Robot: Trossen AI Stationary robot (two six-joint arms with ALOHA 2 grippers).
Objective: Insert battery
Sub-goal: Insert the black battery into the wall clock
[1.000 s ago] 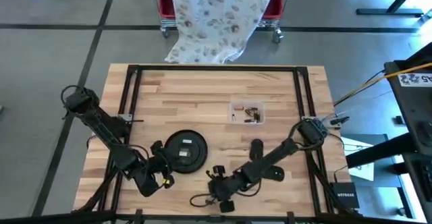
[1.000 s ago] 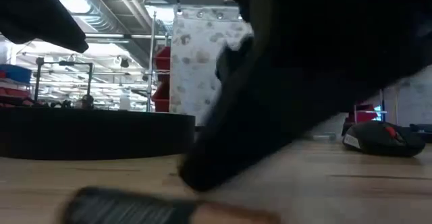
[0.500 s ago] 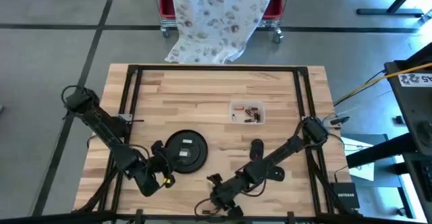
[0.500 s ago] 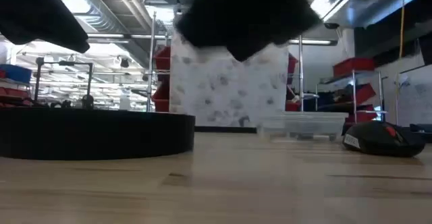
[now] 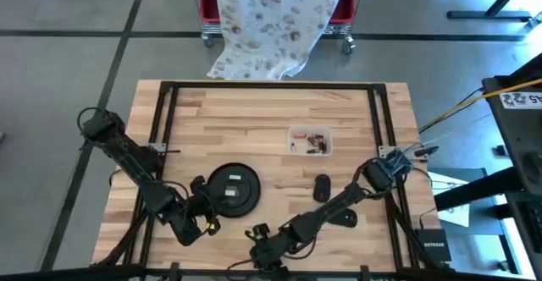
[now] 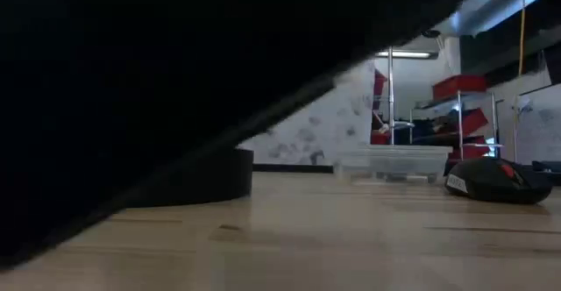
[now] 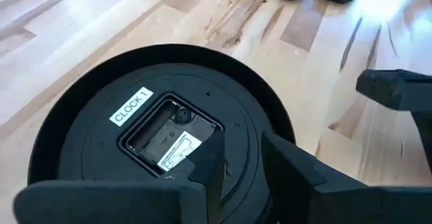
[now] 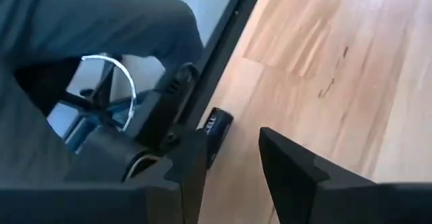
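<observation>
The round black plastic clock lies face-down near the table's centre, its open battery bay empty. The left gripper waits at the clock's 7 o'clock edge, fingers parted around nothing. The right gripper, also parted and empty, hangs over the table's front edge at about 5 o'clock from the clock, where a small black cylindrical battery lies against the dark frame rail. Judged from this, fetching is in hand; next the fingers must straddle the battery and close.
</observation>
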